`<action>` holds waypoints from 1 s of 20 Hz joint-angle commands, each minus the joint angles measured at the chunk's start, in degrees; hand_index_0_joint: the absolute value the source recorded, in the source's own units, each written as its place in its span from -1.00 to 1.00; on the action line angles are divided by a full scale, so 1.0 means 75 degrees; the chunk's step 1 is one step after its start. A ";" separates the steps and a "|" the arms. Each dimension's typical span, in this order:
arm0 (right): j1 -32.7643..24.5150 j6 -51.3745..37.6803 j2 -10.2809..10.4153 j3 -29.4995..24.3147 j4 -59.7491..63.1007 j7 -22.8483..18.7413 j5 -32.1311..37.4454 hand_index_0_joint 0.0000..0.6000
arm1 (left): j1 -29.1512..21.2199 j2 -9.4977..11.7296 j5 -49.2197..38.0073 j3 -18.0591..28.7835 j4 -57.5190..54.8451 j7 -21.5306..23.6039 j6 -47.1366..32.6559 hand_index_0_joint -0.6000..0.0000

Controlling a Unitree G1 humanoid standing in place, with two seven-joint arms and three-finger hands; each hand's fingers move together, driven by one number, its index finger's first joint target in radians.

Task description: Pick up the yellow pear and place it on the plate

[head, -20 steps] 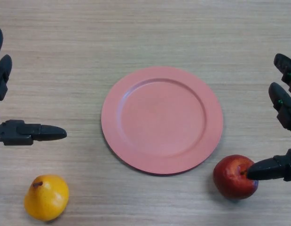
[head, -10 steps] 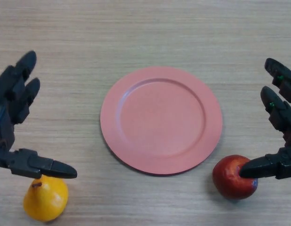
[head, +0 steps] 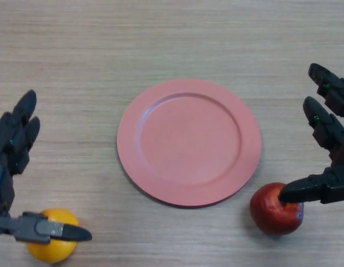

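Observation:
The yellow pear (head: pixel 52 250) lies on the wooden table at the lower left, partly hidden by my left thumb. My left hand (head: pixel 10 161) is open above it, fingers stretched out to the pear's far left and the thumb across its front. The pink plate (head: pixel 188 141) sits empty in the middle of the table. My right hand (head: pixel 327 139) is open at the right edge, its thumb over the top of a red apple (head: pixel 274 210).
The red apple lies just off the plate's lower right rim. The wooden table (head: pixel 172 39) stretches bare beyond the plate.
My left hand has moved down toward the pear, and its thumb now crosses the pear's front. My right hand has shifted slightly. The fruit and plate have not moved.

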 commanded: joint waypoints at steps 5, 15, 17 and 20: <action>-0.0278 -0.1029 -0.0333 -0.0403 -0.0402 -0.0092 0.0080 -1.00 | 0.0897 0.0074 0.0073 0.0425 -0.0001 0.0089 -0.2169 1.00; -0.0179 -0.1124 -0.0256 -0.0426 -0.0540 -0.0158 0.0127 -1.00 | 0.0546 0.0104 0.1046 0.0486 0.3000 0.0765 -0.4330 1.00; -0.0195 -0.1077 -0.0298 -0.0422 -0.0592 -0.0126 0.0022 -1.00 | 0.0489 0.0180 0.0904 0.0417 0.3417 0.0867 -0.4518 1.00; -0.0154 -0.1215 -0.0257 -0.0421 -0.0635 -0.0116 -0.0173 -1.00 | 0.0421 0.0270 0.0783 0.0322 0.3759 0.1020 -0.4461 1.00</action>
